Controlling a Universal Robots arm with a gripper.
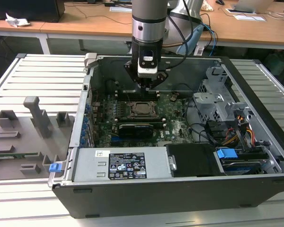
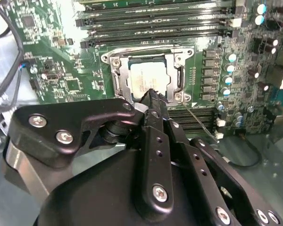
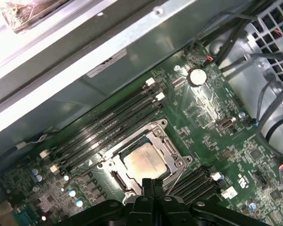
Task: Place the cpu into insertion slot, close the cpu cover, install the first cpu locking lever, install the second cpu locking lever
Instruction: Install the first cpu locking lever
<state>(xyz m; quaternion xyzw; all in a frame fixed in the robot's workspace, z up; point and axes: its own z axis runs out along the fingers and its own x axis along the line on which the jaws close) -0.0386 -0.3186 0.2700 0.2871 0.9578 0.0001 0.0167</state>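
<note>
The gripper (image 1: 148, 87) hangs inside the open computer case (image 1: 255, 94), its black fingers pressed together with nothing visible between them. In both wrist views the tips (image 2: 151, 94) (image 3: 153, 182) stand over one edge of the cpu cover (image 2: 172, 59), though whether they touch it cannot be told. The cover, a thin silver-grey frame, lies flat around the cpu (image 2: 144, 77), whose dull, smooth metal top shows through the square window. The chip sits in the insertion slot (image 2: 181, 77), near the middle of the green motherboard (image 2: 61, 70). A thin metal lever rod (image 2: 198, 120) slants away from the socket corner beside the fingertips. Long black memory slots (image 3: 108, 127) run along two sides of the socket, and the space above it is open. The case rests on a ribbed metal table (image 1: 42, 71).
</note>
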